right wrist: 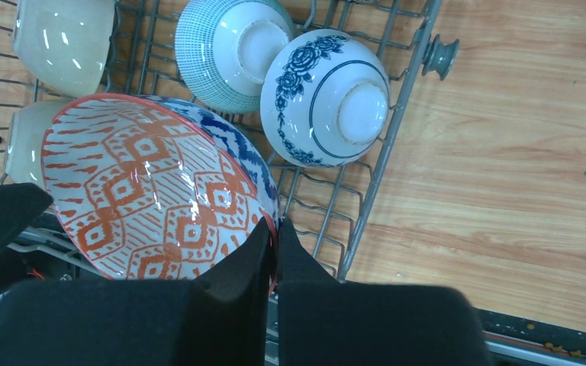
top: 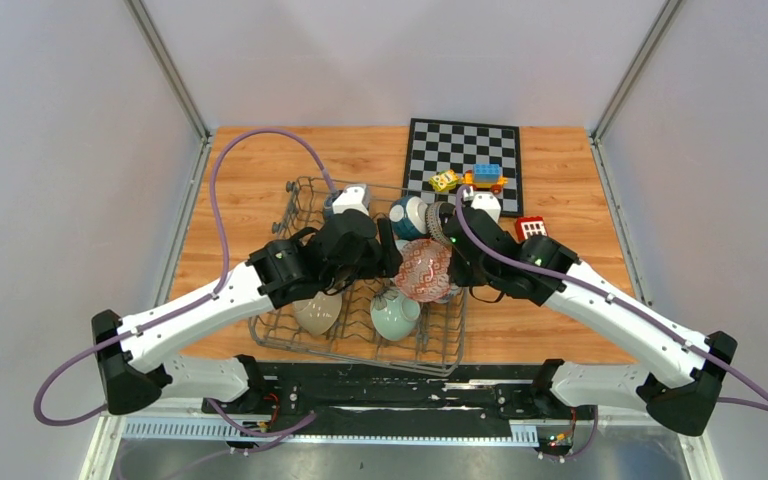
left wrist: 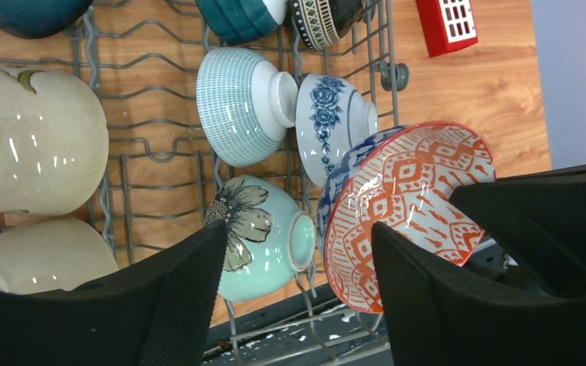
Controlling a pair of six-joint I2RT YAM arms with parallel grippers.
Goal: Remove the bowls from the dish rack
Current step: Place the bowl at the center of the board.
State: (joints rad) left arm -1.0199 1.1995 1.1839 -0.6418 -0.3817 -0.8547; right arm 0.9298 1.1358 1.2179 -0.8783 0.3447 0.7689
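The grey wire dish rack holds several bowls on edge. My right gripper is shut on the rim of a bowl with an orange pattern inside and a blue one outside, tilted above the rack's right side. My left gripper is open beside it. One finger stands just before that bowl's inner face, the other is far off. Behind the gap lies a mint flower bowl. A blue grid bowl, a white blue-rose bowl and beige bowls also rest in the rack.
A teal bowl and a dark striped one stand at the rack's far end. A chessboard with toy blocks lies beyond, and a red block sits right of the rack. Bare wood lies to the rack's right.
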